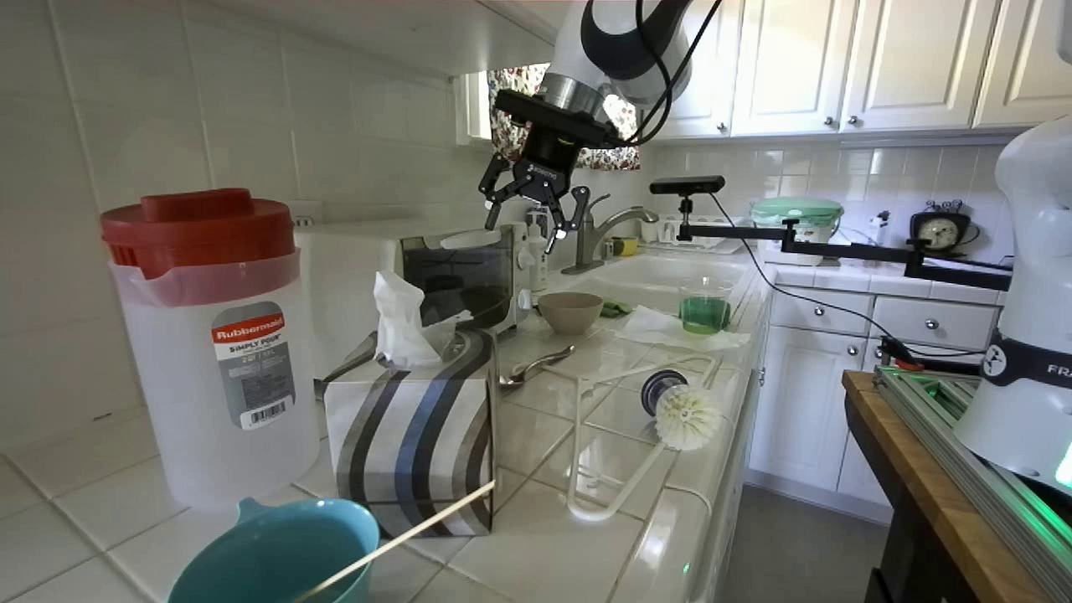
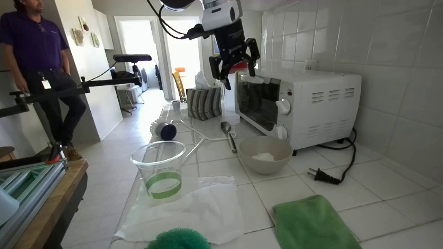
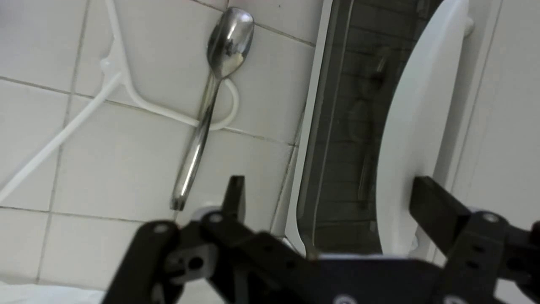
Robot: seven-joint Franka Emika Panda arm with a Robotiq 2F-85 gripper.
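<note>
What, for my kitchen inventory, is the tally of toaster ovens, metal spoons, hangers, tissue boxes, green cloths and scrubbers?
Ovens: 1, boxy white toaster oven
Spoons: 1, long silver metal spoon
Hangers: 1, thin white plastic hanger
Boxes: 1, striped cardboard tissue box
Green cloths and scrubbers: 2, soft green cloth, rounded green scrubber
Total: 6

white toaster oven (image 2: 323,103), black hand (image 3: 327,190), striped tissue box (image 1: 410,448)

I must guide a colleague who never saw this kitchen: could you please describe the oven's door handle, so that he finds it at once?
On the tiled counter stands a white toaster oven with a dark glass door. The white handle runs along the door's upper edge, close to the hand. It is long and bowed, unlike the stubby knobs beside the door.
</note>
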